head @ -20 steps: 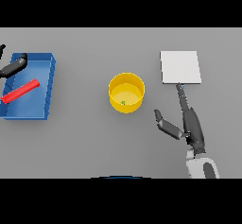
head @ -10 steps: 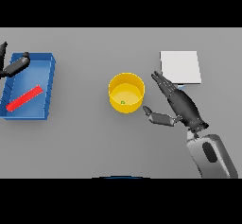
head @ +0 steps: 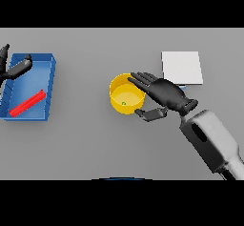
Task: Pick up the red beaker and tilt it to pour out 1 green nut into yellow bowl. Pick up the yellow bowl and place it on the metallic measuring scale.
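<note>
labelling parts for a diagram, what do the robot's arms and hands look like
The right hand is dark grey to black with slim segmented fingers and a thumb, on a boxy white and light grey forearm with a dark oval inset. The left hand at the left edge is equally dark.

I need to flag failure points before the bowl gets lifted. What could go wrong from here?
The right robot hand reaches over the yellow bowl's rim with fingers straight, not closed; a loose grasp might tip it and spill the green nut. The measuring scale is small, so the bowl could land off-centre.
</note>
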